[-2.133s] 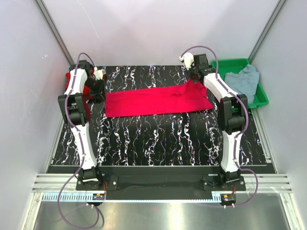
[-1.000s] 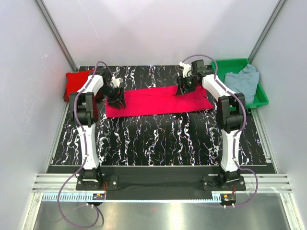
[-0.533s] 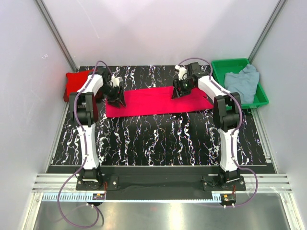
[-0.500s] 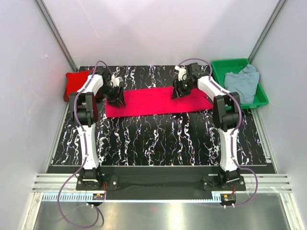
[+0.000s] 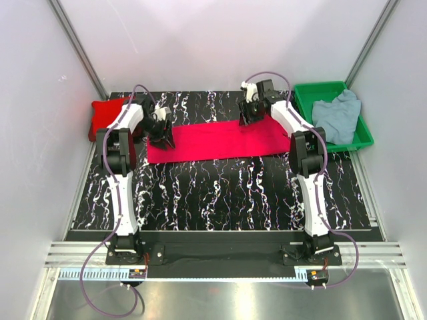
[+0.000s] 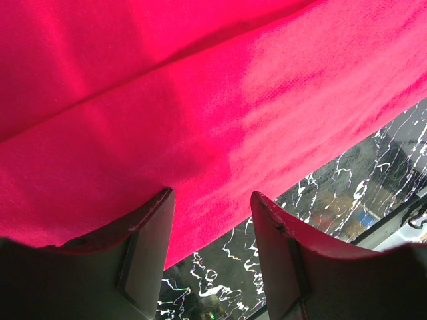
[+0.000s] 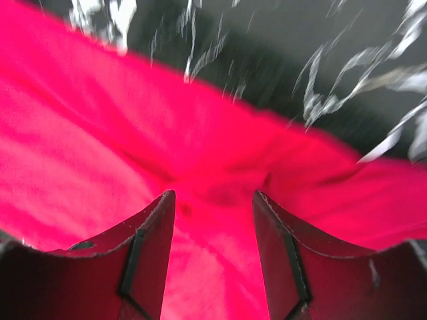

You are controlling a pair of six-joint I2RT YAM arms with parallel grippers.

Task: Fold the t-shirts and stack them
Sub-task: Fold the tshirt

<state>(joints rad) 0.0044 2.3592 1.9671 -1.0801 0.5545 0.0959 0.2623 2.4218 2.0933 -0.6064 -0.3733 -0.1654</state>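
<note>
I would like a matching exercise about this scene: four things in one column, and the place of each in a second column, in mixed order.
Things:
1. long red shirt
2. grey-blue shirt
3. folded red shirt
4. tray

Places:
A. far right corner
B. far left corner
C. inside the tray
D. spread flat across the middle of the table

Pairs: 1-D, 2-C, 3-B, 4-A

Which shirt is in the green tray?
The grey-blue shirt, crumpled in the tray at the far right. It is the only one that is not red; the long red shirt and the red pile lie on the table.
</note>
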